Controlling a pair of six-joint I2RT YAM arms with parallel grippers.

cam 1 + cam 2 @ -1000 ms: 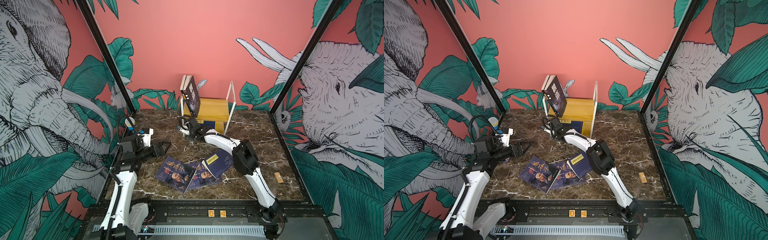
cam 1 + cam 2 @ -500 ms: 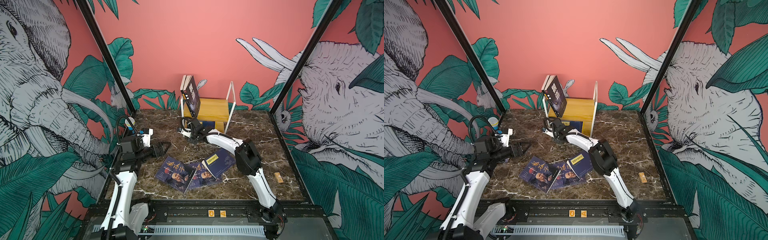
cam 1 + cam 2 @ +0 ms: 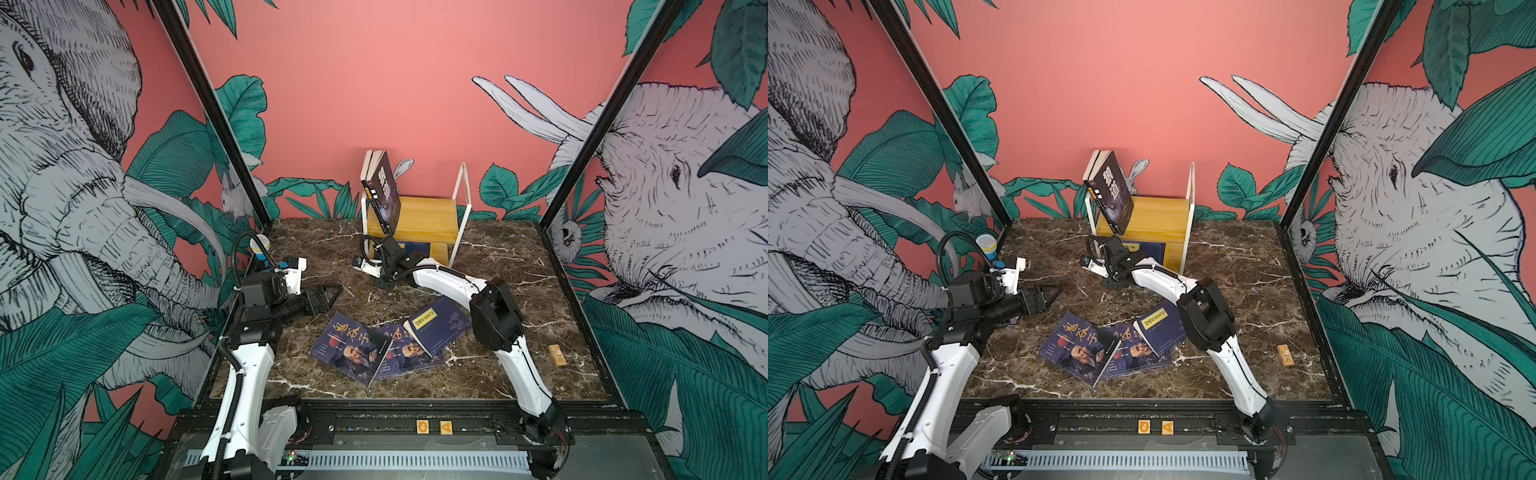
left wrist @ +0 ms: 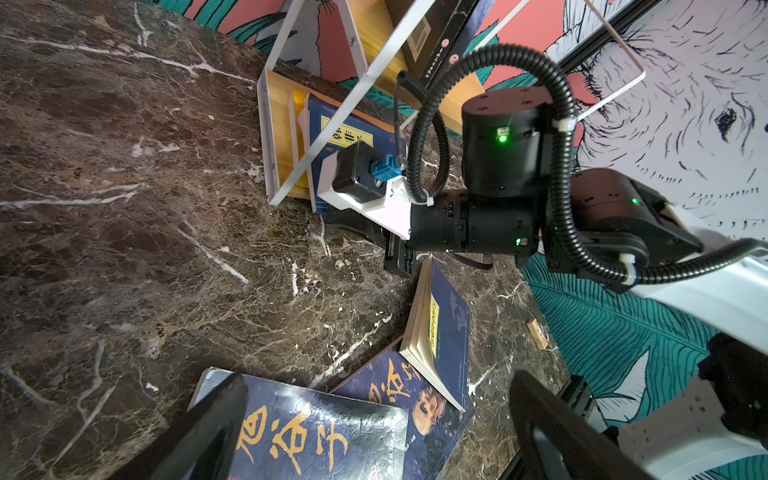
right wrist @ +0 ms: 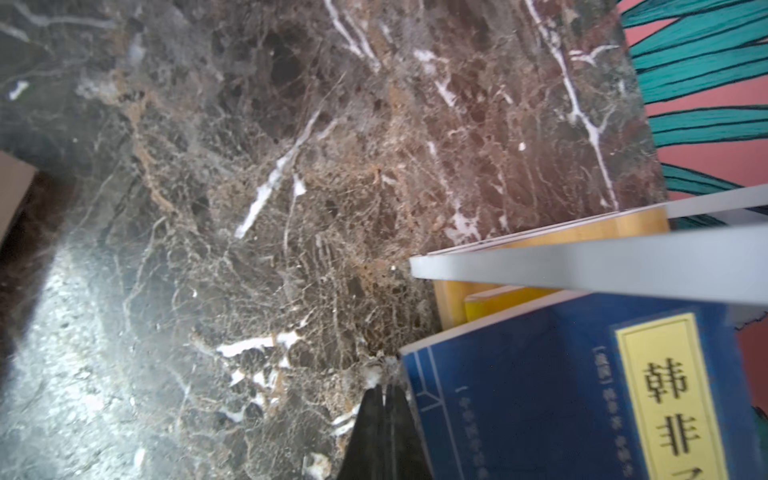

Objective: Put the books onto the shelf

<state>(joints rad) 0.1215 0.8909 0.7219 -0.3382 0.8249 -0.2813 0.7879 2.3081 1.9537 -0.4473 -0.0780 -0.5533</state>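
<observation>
The left tool (image 3: 330,294), spread wide and empty, hangs over the veined brown marble surface (image 3: 511,249). The right tool (image 5: 384,419), pressed together, sits just beside a navy yellow-labelled paperback (image 5: 561,395) lying flat in the lower tier of the pale-wood, white-wire shelf (image 3: 424,212). A glossy black paperback (image 3: 385,195) leans on top. Three navy paperbacks (image 3: 353,349) lie fanned on the marble.

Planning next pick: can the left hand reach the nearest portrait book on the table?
Probably yes: the left hand is open close to that book, nothing lies on it, and the right arm is off by the shelf.
</observation>
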